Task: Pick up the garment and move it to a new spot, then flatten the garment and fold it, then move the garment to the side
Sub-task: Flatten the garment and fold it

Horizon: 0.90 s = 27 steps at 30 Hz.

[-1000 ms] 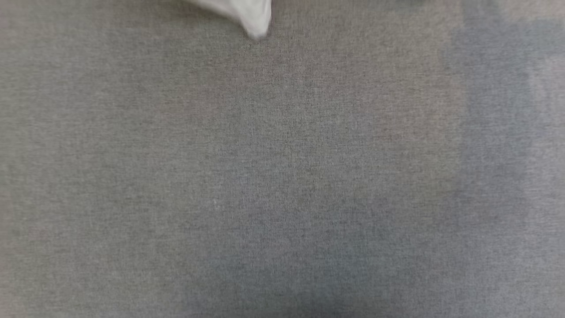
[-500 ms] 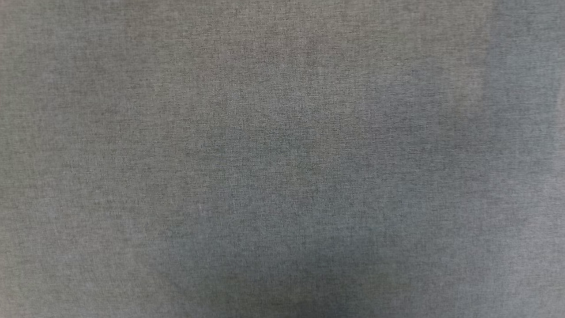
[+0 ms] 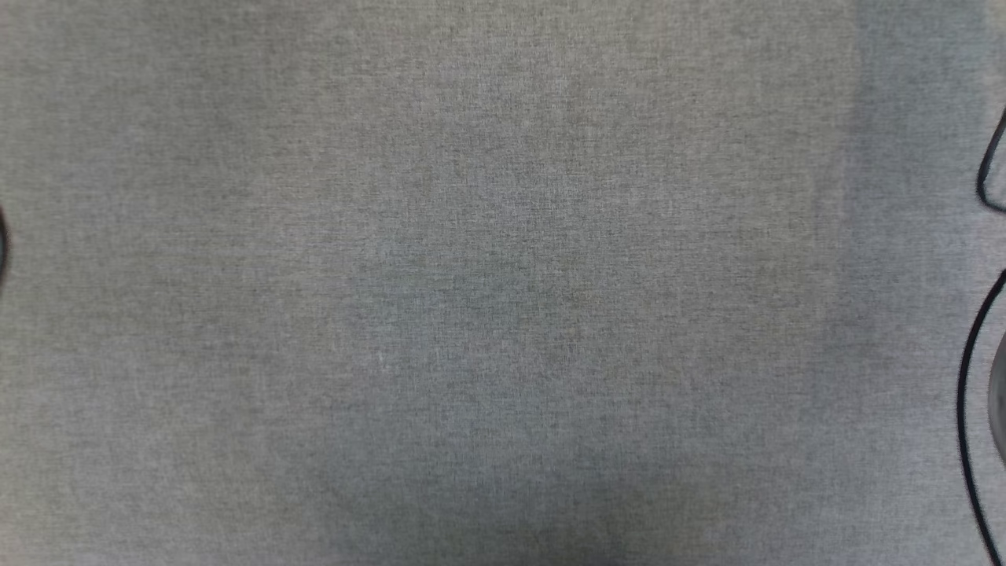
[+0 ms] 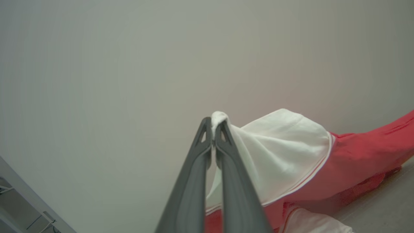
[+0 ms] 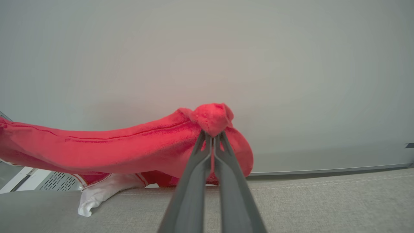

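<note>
Garment (image 5: 129,145): hung stretched between both grippers before a pale wall (image 5: 291,64), mostly above a grey fabric surface (image 5: 323,200). Left gripper (image 4: 213,124): stood closed at the tips, pinching a small tuft of the white sleeve (image 4: 278,145), with striped trim and the red body beyond it to the right in the left wrist view. Right gripper (image 5: 212,134): stood closed likewise, clamping a bunched red fold at the tips, with red cloth running leftward across the right wrist view. Second white sleeve (image 5: 97,194): drooped beneath the red span and touched the grey surface. Head view: looked down on the same grey weave, with a thin black cable (image 3: 965,409) curving along the right edge.
</note>
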Motion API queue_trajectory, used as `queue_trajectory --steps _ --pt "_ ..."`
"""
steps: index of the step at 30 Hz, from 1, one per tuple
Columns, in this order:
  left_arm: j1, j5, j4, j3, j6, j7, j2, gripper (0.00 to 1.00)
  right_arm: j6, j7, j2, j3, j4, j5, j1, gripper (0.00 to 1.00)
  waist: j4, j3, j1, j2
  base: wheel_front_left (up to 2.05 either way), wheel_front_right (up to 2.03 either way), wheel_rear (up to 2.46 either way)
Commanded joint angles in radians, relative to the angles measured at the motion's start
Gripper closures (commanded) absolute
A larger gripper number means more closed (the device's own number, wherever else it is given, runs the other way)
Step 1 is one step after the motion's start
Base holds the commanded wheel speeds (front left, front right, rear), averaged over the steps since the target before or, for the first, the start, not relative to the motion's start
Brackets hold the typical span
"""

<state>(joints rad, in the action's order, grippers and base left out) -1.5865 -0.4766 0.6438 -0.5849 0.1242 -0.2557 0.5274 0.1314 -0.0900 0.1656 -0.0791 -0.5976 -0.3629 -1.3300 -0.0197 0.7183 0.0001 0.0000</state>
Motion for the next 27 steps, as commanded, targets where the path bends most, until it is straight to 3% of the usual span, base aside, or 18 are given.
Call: queue_trajectory --steps 1,11,27 --pt "0.075 -0.011 -0.034 0.015 -0.013 -0.006 -0.009 1.0 -0.001 0.013 0.002 0.012 0.001 -0.017 0.046 1.0 0.009 -0.046 -0.0001 0.0 0.0 0.0 0.0" --pt "0.513 -0.039 -0.195 0.021 -0.063 -0.006 -0.028 1.0 -0.001 0.016 0.039 0.085 0.0 -0.097 0.321 1.0 0.033 -0.206 -0.0001 0.0 0.0 0.0 0.0" --pt "1.012 -0.121 -0.243 -0.067 -0.091 0.006 -0.027 1.0 -0.001 -0.08 0.088 0.093 -0.02 -0.271 0.72 1.0 0.084 -0.466 -0.0001 0.0 0.0 0.0 0.0"
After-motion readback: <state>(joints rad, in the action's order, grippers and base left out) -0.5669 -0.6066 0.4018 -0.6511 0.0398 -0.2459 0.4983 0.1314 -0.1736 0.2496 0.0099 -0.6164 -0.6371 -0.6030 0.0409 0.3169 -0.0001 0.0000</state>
